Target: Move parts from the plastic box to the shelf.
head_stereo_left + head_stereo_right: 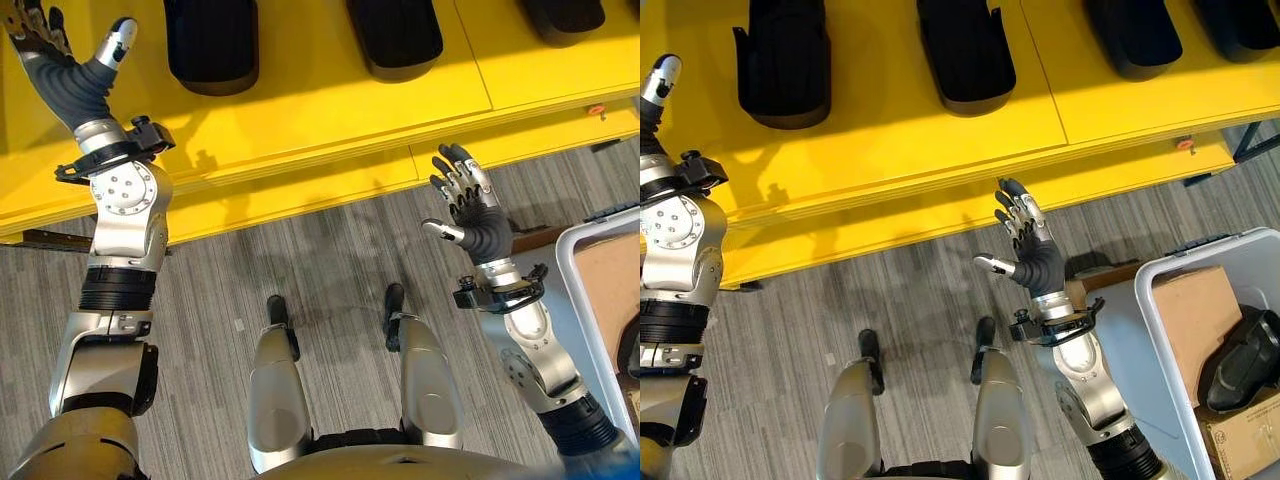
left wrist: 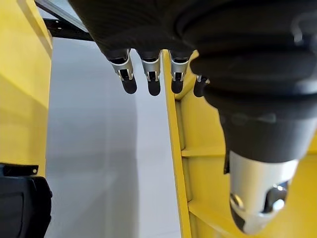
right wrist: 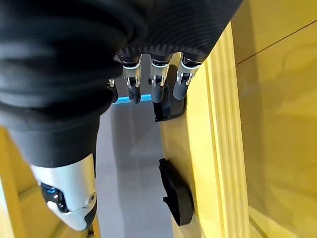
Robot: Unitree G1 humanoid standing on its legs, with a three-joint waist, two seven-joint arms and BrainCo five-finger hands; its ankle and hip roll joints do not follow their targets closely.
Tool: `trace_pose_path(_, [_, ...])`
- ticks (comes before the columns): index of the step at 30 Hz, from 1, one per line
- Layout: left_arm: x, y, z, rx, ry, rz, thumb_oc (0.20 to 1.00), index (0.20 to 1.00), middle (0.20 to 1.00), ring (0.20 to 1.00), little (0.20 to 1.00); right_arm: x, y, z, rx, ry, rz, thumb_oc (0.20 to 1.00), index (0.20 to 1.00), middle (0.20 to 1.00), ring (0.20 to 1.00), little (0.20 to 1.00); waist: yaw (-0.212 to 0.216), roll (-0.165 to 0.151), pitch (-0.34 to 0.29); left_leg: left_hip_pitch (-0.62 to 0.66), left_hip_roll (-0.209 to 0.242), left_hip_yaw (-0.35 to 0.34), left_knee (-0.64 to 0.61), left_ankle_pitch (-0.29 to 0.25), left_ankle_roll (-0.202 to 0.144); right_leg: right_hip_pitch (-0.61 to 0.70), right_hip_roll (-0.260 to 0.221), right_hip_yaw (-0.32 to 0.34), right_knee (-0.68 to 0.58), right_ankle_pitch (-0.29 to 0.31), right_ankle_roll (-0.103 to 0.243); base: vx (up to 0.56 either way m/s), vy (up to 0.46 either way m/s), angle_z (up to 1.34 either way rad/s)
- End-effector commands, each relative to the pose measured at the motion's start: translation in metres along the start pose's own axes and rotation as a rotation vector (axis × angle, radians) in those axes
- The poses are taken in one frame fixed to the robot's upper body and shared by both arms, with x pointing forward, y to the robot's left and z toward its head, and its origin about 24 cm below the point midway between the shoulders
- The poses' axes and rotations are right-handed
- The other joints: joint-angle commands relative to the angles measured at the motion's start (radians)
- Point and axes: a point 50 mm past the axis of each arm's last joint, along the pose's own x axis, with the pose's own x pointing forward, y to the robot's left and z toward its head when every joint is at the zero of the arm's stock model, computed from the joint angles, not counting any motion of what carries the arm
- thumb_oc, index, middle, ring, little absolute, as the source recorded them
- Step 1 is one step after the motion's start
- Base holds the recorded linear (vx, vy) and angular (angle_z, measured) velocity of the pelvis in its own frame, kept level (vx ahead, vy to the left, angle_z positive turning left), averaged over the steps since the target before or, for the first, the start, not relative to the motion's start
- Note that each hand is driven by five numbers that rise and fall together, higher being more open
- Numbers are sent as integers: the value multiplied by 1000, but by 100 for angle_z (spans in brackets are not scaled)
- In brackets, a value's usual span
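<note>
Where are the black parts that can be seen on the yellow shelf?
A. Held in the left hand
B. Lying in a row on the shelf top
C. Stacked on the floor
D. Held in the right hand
B: several black parts lie side by side on the yellow shelf, while the right hand and left hand are open and hold nothing.

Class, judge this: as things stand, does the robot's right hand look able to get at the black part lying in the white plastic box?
Probably yes: the right hand is open and empty, the black part lies uncovered beside cardboard.
</note>
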Motion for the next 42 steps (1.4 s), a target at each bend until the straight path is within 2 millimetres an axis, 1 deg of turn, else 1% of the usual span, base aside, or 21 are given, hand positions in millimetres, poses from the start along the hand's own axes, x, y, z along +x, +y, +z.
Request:
trace_pose_path(1, [15,3,7,55,-42,-33,1000,1000,1000,1000,1000,-4,2,7,31,-39,21,1000,1000,1000,1000,1000,-11,-19,-85,-10,5,-36,14,9,-12,79,-58,6,15,-46,65,0,0,0])
trace_pose_path(5, [21,1,4,94,-29,-50,1000,1000,1000,1000,1000,-6,2,5,31,-25,29,1000,1000,1000,1000,1000,-16,-19,-90,-9,6,-36,16,10,-13,84,-57,6,11,-43,67,-2,2,1])
trace_pose_path(7, [26,1,-1,123,-2,-61,1000,1000,1000,1000,1000,-8,2,4,26,-13,39,1000,1000,1000,1000,1000,-20,-19,-96,-7,5,-37,12,12,-13,85,-55,8,9,-43,68,0,0,0])
trace_pose_path(11, [31,-2,-2,158,8,-86,1000,1000,1000,1000,1000,-10,2,3,26,-5,40,1000,1000,1000,1000,1000,-25,-20,-102,-12,7,-37,17,12,-14,84,-52,10,9,-43,70,0,0,0])
trace_pose_path(17, [37,-10,-19,227,101,-140,1000,1000,1000,1000,1000,-14,3,1,26,20,63,1000,1000,1000,1000,1000,-41,-23,-110,-13,10,-33,21,13,-16,82,-46,18,8,-42,73,0,0,0])
trace_pose_path(20, [38,-11,-22,234,113,-144,1000,1000,1000,1000,1000,-15,3,0,30,23,66,1000,1000,1000,1000,1000,-42,-24,-110,-13,10,-33,22,13,-15,81,-45,20,9,-42,73,0,0,0])
trace_pose_path(21, [39,-11,-27,236,146,-140,1000,1000,1000,1000,1000,-16,3,-1,27,30,68,1000,1000,1000,1000,1000,-47,-24,-112,-14,12,-33,25,11,-16,77,-44,22,12,-42,74,0,0,0])
trace_pose_path(22, [39,-11,-27,236,146,-140,1000,1000,1000,1000,1000,-16,3,0,27,30,68,1000,1000,1000,1000,1000,-47,-24,-112,-14,12,-33,25,11,-16,77,-44,22,12,-42,74,0,0,0])
trace_pose_path(23, [39,-11,-33,261,178,-136,1000,1000,1000,1000,1000,-17,4,-2,30,39,74,1000,1000,1000,1000,1000,-52,-24,-114,-13,13,-32,24,12,-16,76,-43,23,13,-43,75,0,0,0])
trace_pose_path(26, [41,-11,-36,294,198,-141,1000,1000,1000,1000,1000,-18,3,-2,36,40,72,1000,1000,1000,1000,1000,-57,-24,-115,-15,15,-31,28,11,-18,72,-43,26,15,-43,76,0,0,0])
trace_pose_path(30, [45,2,-48,375,274,-95,1000,1000,1000,1000,1000,-20,2,-2,40,43,67,1000,1000,1000,1000,1000,-65,-27,-115,-17,20,-29,33,9,-18,70,-40,28,17,-47,78,0,0,0])
trace_pose_path(34, [47,12,-53,365,324,-40,1000,1000,1000,1000,1000,-22,0,-1,40,46,61,1000,1000,1000,1000,1000,-67,-31,-117,-24,21,-28,40,7,-18,63,-39,30,19,-47,79,0,0,0])
trace_pose_path(37, [47,25,-59,364,384,33,1000,1000,1000,1000,1000,-22,0,-1,41,51,62,1000,1000,1000,1000,1000,-67,-37,-115,-22,23,-24,42,4,-19,66,-36,30,16,-47,80,20,-3,-6])
trace_pose_path(42, [45,34,-64,380,425,61,1000,1000,1000,1000,1000,-24,0,-1,44,62,62,1000,1000,1000,1000,1000,-66,-41,-117,-25,23,-24,44,3,-17,62,-37,31,19,-45,80,5,3,-2])
